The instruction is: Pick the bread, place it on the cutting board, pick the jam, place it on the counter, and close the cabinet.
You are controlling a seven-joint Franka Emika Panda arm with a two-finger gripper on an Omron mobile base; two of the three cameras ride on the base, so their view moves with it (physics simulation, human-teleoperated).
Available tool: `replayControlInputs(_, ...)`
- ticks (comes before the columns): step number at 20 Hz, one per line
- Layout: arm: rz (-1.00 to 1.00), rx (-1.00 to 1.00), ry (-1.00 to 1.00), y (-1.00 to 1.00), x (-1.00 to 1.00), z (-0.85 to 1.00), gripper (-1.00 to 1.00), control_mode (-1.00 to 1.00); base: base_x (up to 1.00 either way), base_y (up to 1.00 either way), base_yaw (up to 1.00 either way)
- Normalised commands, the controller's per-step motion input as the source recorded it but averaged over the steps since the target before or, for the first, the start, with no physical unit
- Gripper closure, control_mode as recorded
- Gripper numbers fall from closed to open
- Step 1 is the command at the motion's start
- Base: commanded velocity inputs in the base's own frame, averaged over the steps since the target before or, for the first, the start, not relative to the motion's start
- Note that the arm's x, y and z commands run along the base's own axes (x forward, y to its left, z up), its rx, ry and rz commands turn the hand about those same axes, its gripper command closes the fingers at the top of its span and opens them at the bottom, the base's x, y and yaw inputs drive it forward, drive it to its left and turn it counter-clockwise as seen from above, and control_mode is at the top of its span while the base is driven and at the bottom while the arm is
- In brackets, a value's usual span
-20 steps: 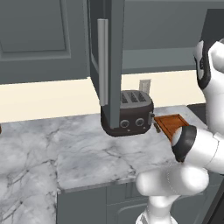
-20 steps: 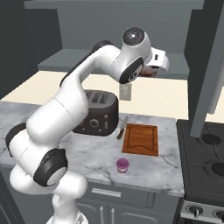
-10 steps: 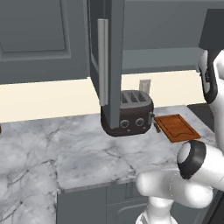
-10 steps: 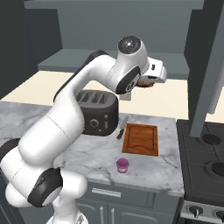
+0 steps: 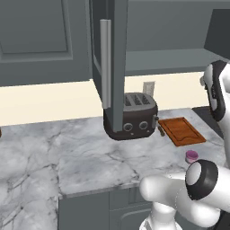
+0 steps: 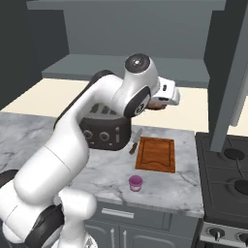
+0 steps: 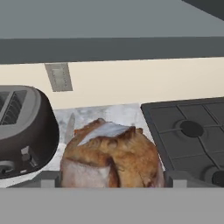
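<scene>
My gripper [image 6: 161, 102] hangs in the air above the far end of the cutting board [image 6: 155, 154], shut on the bread [image 6: 156, 103]. In the hand view the mottled brown bread [image 7: 111, 157] sits between the two fingertips [image 7: 50, 178], above the counter [image 7: 109, 113]. The reddish-brown cutting board [image 5: 182, 131] lies right of the toaster. The small pink-purple jam [image 6: 135, 182] stands on the marble counter [image 6: 43, 140] near its front edge, also seen as the jam [image 5: 192, 156] from the left. The cabinet door [image 5: 113, 67] with its pale bar handle stands open, edge-on.
A dark toaster [image 6: 104, 131] stands left of the board, with a knife [image 6: 134, 141] lying between them. A black stove [image 6: 227, 179] borders the counter on the right. The open cabinet door [image 6: 231, 82] hangs over the stove side. A wall outlet [image 7: 57, 76] sits behind the toaster.
The hand with the bread has come down from shelf height toward the board, and the arm's elbow has swung lower and to the left.
</scene>
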Motion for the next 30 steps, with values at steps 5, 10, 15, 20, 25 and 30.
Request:
replayControlInputs(5, 0.0, 0.0, 0.08, 0.0, -0.13, -0.34, 1.0, -1.0, 0.0, 0.0, 0.0)
replayControlInputs(10, 0.0, 0.0, 0.1, 0.0, -0.11, -0.3, 1.0, -1.0, 0.0, 0.0, 0.0)
replayControlInputs(15, 0.0, 0.0, 0.03, 0.0, -0.03, -0.4, 1.0, -1.0, 0.0, 0.0, 0.0)
replayControlInputs(20, 0.0, 0.0, 0.01, 0.0, 0.0, -0.46, 1.0, -1.0, 0.0, 0.0, 0.0)
replayControlInputs(25, 0.0, 0.0, 0.0, 0.0, 0.03, -0.45, 1.0, -1.0, 0.0, 0.0, 0.0)
replayControlInputs(30, 0.0, 0.0, 0.0, 0.0, 0.09, -0.42, 1.0, -1.0, 0.0, 0.0, 0.0)
